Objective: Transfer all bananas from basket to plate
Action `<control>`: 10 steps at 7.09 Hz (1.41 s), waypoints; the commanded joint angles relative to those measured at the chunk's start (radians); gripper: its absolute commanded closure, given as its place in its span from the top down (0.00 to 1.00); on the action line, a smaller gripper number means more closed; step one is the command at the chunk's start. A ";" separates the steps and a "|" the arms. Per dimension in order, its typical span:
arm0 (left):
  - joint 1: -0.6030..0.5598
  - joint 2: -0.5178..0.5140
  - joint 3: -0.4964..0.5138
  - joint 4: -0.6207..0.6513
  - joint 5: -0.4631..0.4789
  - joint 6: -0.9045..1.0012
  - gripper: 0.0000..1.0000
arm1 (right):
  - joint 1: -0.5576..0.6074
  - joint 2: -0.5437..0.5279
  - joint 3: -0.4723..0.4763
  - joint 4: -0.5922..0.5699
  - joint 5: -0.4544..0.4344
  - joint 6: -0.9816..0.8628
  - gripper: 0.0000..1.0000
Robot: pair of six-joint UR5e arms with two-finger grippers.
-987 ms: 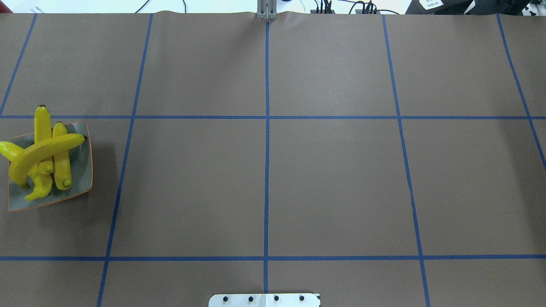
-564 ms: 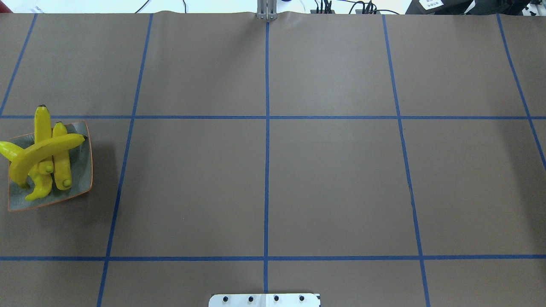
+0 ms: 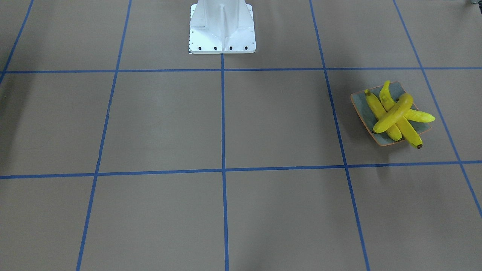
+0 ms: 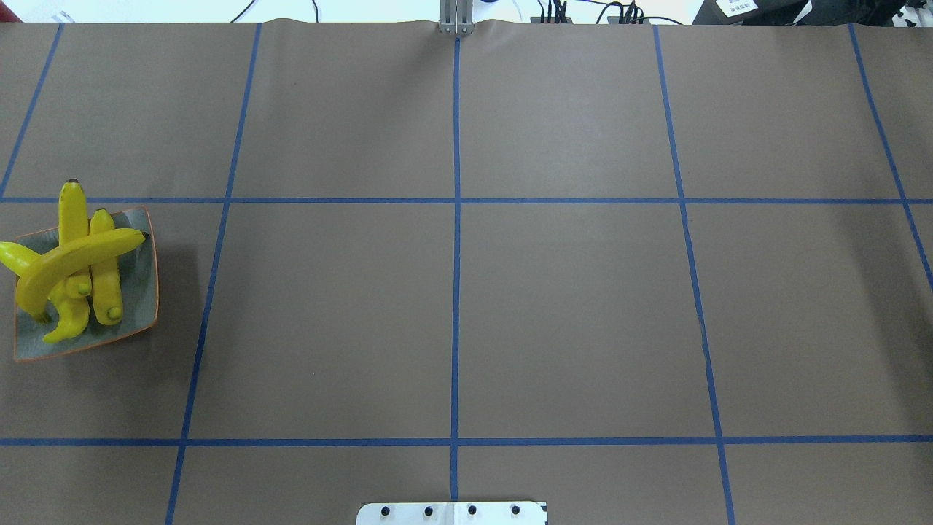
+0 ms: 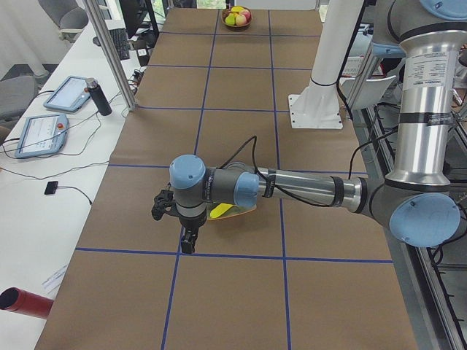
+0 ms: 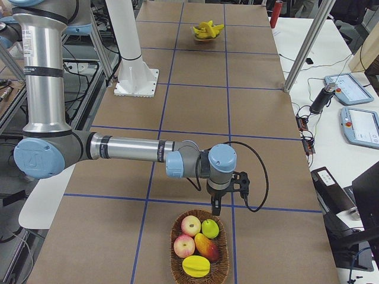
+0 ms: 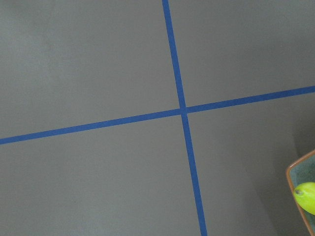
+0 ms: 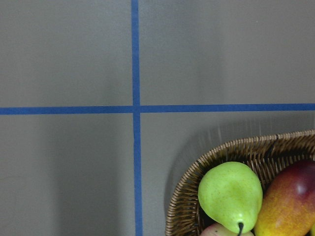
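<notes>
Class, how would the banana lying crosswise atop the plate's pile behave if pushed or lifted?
The top banana rests only on the other bananas, so a push would probably make it pivot or slide off. Its smooth, rounded skin may slip in a pinch. Nothing lies on it, so lifting should disturb little.

The table (image 4: 568, 313) is covered in brown paper marked with a grid of blue tape (image 4: 455, 292). Directly on it sit the plate (image 4: 142, 292) at the robot's left end (inside one grid square), a wicker basket (image 8: 231, 150) at the right end, and the robot's white base (image 3: 222, 47).
</notes>
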 commanded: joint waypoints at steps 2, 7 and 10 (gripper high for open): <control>-0.002 0.001 -0.005 0.002 0.000 0.001 1.00 | 0.002 -0.003 0.084 -0.007 0.057 0.046 1.00; 0.000 0.000 -0.002 0.002 -0.001 -0.001 1.00 | 0.002 -0.006 0.087 -0.007 0.057 0.047 1.00; 0.000 0.002 0.005 0.000 -0.003 -0.002 1.00 | 0.002 -0.011 0.094 -0.006 0.057 0.047 1.00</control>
